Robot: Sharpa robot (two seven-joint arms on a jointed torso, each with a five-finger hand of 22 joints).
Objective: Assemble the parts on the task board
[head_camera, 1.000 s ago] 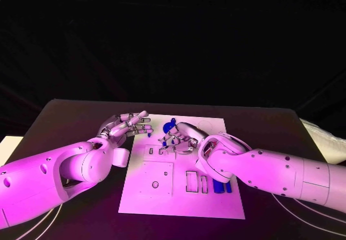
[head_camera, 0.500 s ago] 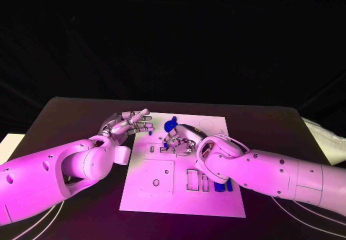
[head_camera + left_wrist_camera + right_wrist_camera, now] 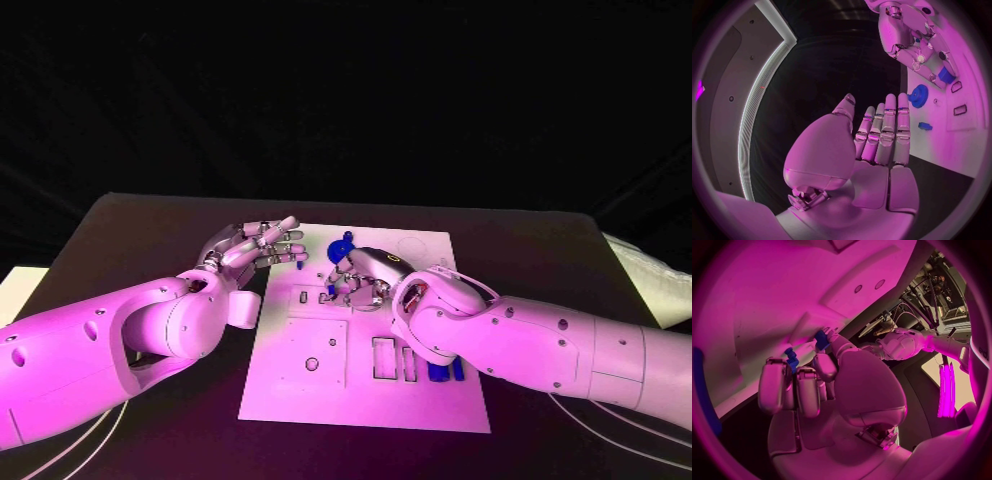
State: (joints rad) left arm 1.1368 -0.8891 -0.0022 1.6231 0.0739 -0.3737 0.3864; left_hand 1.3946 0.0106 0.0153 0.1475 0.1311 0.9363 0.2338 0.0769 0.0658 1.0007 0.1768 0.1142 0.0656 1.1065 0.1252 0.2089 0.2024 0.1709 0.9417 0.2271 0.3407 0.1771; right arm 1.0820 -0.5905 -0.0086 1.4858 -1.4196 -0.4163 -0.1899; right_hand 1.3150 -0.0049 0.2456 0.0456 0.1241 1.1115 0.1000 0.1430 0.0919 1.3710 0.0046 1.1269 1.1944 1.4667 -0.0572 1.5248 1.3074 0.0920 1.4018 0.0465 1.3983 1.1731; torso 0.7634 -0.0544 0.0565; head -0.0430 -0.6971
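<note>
The white task board (image 3: 332, 380) lies in the middle of the table. My right hand (image 3: 364, 276) is curled low over the board's far half and pinches a small blue part (image 3: 821, 339) between thumb and fingers, close to the board (image 3: 773, 295). The same right hand (image 3: 912, 42) and its blue part (image 3: 945, 75) appear in the left wrist view. My left hand (image 3: 260, 246) hovers at the board's far left edge, fingers straight and apart, holding nothing. A blue gear (image 3: 342, 245) stands on the board between the hands, with a small blue part (image 3: 924, 126) near it.
Several rectangular and round slots (image 3: 387, 360) are cut into the board's near half. More blue parts (image 3: 440, 370) lie at the board's right edge, partly under my right forearm. Black table (image 3: 144, 230) surrounds the board.
My right hand has settled slightly lower and nearer over the board with the blue part. The left hand has barely moved.
</note>
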